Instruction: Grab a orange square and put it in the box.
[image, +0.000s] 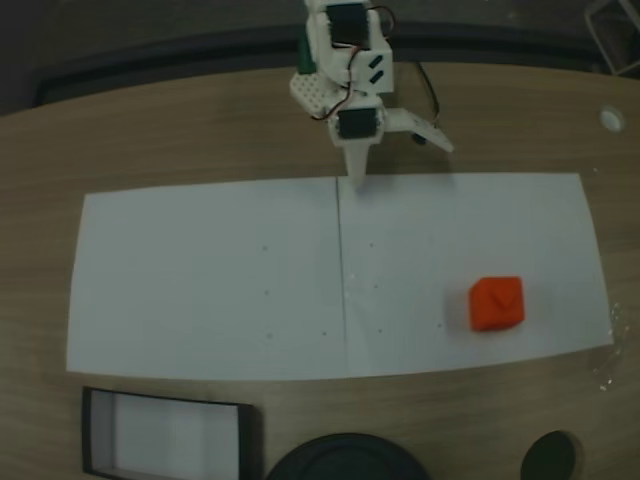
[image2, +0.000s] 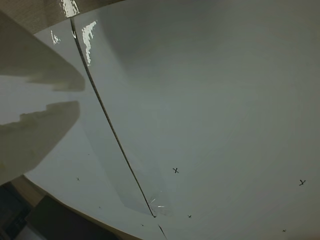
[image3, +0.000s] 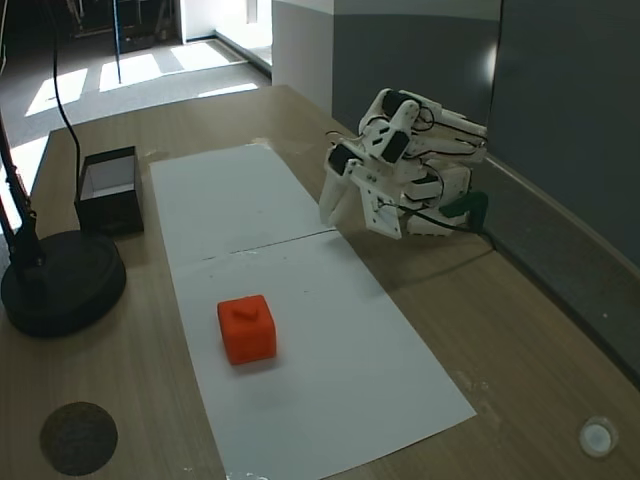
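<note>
While the orange square (image: 497, 304) is seen on white paper (image: 220, 280), well apart from the box (image: 165, 434), the gripper (image: 357, 180) is held empty, fingers shut.

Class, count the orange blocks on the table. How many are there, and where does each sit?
1. The orange square sits on the white paper, right of its centre seam in a fixed view, apart from the box and the gripper. None seems hidden.

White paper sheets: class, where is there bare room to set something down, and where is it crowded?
Free: the sheet left of the seam in a fixed view, between the fingers and the box. The other sheet is bare around the orange square. Crowded: the table edge holding box, black round base and dark disc.
</note>
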